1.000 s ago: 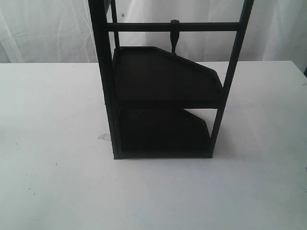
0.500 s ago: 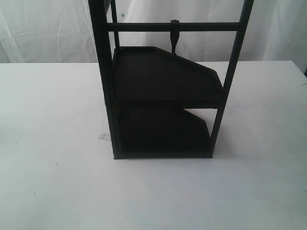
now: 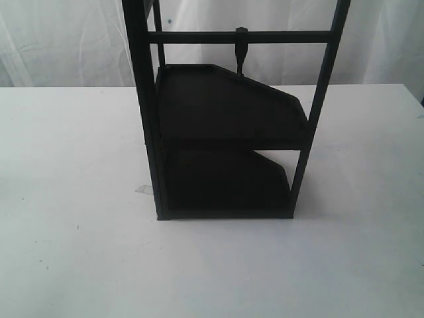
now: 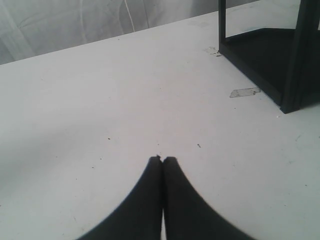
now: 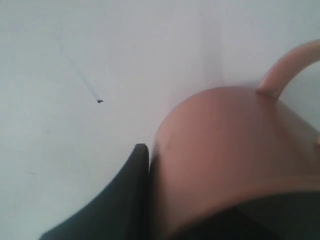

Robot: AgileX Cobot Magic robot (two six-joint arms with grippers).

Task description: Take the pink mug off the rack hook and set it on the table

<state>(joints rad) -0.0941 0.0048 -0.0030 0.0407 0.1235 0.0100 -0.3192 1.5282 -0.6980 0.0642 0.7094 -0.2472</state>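
Observation:
The pink mug [image 5: 225, 155] fills the right wrist view, its loop handle [image 5: 287, 65] sticking out, with the white table [image 5: 75, 60] close behind it. My right gripper [image 5: 151, 156] is shut on the pink mug: one black finger [image 5: 132, 185] lies flat against its wall, and the other finger is hidden. The rack [image 3: 225, 112] stands mid-table in the exterior view, and its rack hook [image 3: 241, 53] hangs bare from the crossbar. Neither the mug nor any gripper shows in that view. My left gripper [image 4: 163, 159] is shut and empty over the table [image 4: 100, 100].
The rack's lower corner post [image 4: 295, 60] stands well ahead and to the right of the left gripper, with a scrap of clear tape [image 4: 244, 92] on the table beside it. A white curtain [image 3: 59, 40] hangs behind the table. Small dark specks dot the tabletop.

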